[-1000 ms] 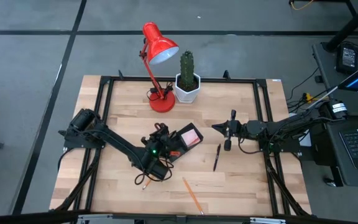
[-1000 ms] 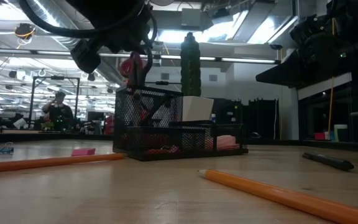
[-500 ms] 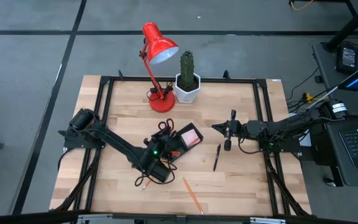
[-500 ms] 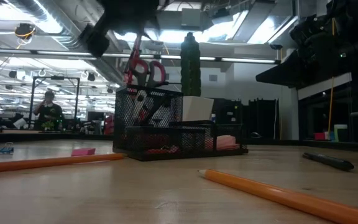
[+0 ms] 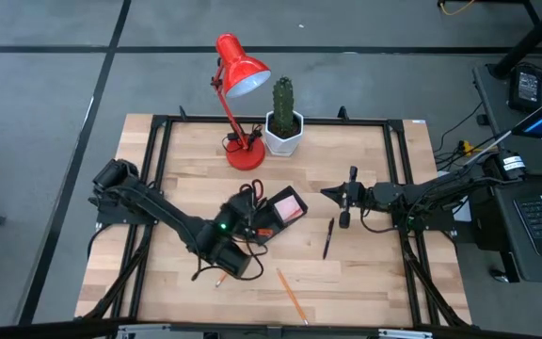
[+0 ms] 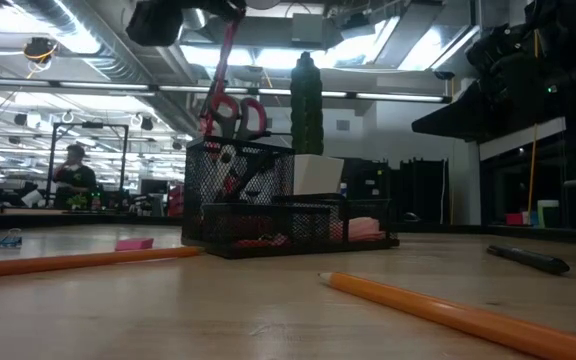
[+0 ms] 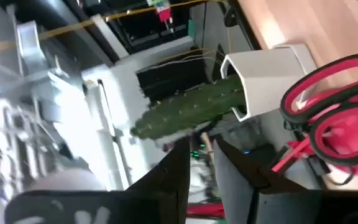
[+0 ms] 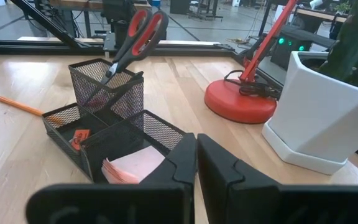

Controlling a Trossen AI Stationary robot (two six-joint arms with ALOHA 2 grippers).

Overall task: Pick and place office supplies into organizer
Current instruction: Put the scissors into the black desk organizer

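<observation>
The black mesh organizer [image 5: 273,217] [image 8: 107,127] sits mid-table, with the pink sticky-note pad [image 8: 132,167] and a small red piece [image 8: 79,137] inside. The red-handled scissors [image 5: 250,196] [image 8: 138,31] stand blades-down in its tall cup, leaning on the rim. My left gripper [image 5: 243,222] [image 7: 201,163] hovers slightly open, above and on the near-left of the cup, clear of the scissor handles [image 7: 334,118]. My right gripper [image 5: 327,192] [image 8: 196,152] waits shut to the organizer's right. Two orange pencils [image 5: 293,295] [image 5: 216,278] and the black pen [image 5: 328,237] lie on the table.
The red desk lamp [image 5: 241,71] and the cactus in its white pot [image 5: 283,122] stand behind the organizer. A small pink piece [image 6: 133,243] lies on the table's left. Black frame rails [image 5: 158,151] run along the table's edges. A person [image 6: 73,170] stands in the room beyond.
My left gripper was around the scissor handles at the cup a second ago. It has risen clear of them. The scissors stay standing in the cup on their own, handles up.
</observation>
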